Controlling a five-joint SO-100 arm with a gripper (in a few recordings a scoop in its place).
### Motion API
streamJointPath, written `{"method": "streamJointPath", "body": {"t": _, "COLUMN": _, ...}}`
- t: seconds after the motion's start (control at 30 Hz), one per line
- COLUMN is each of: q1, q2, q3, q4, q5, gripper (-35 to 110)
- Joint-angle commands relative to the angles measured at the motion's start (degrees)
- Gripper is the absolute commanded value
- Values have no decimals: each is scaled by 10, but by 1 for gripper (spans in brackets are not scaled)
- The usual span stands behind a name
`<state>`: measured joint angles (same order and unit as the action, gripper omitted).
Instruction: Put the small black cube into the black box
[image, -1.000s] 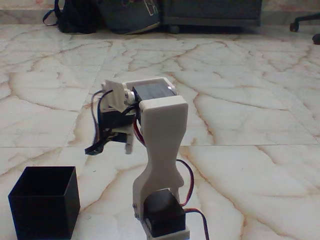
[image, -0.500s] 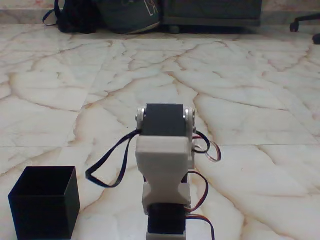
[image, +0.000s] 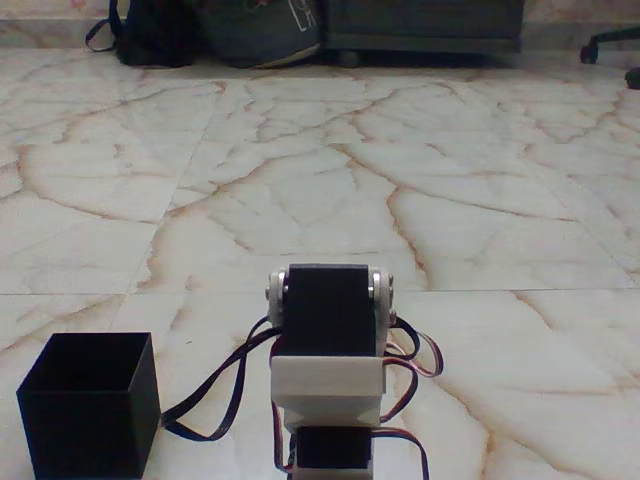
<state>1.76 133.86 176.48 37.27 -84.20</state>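
Down at the fixed view's lower left the black box (image: 88, 405) stands open-topped on the marble floor (image: 450, 180), just right of it the white arm (image: 328, 385) sits folded low with looping wires, its gripper hidden, so grip state I cannot tell.

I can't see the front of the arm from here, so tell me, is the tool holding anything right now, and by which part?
It cannot be told: the folded arm faces away beside the black box.

Soft even daylight, pale glare on marble floor (image: 300, 190); picture grainy, slightly blurred, shadows faint.
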Motion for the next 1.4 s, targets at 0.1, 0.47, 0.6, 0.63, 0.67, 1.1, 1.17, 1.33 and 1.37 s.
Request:
{"method": "streamJointPath", "body": {"t": 0.1, "q1": 8, "q2": 4, "q3": 1, "q4": -9, "q5": -17, "gripper": 3}}
{"method": "streamJointPath", "body": {"t": 0.47, "q1": 8, "q2": 4, "q3": 1, "q4": -9, "q5": -18, "gripper": 3}}
{"method": "streamJointPath", "body": {"t": 0.6, "q1": 8, "q2": 4, "q3": 1, "q4": -9, "q5": -18, "gripper": 3}}
{"method": "streamJointPath", "body": {"t": 0.63, "q1": 8, "q2": 4, "q3": 1, "q4": -9, "q5": -18, "gripper": 3}}
{"method": "streamJointPath", "body": {"t": 0.67, "q1": 8, "q2": 4, "q3": 1, "q4": -9, "q5": -18, "gripper": 3}}
{"method": "streamJointPath", "body": {"t": 1.1, "q1": 8, "q2": 4, "q3": 1, "q4": -9, "q5": -18, "gripper": 3}}
{"method": "streamJointPath", "body": {"t": 1.17, "q1": 8, "q2": 4, "q3": 1, "q4": -9, "q5": -18, "gripper": 3}}
{"method": "streamJointPath", "body": {"t": 1.33, "q1": 8, "q2": 4, "q3": 1, "q4": -9, "q5": -18, "gripper": 3}}
{"method": "streamJointPath", "body": {"t": 1.37, "q1": 8, "q2": 4, "q3": 1, "q4": -9, "q5": -18, "gripper": 3}}
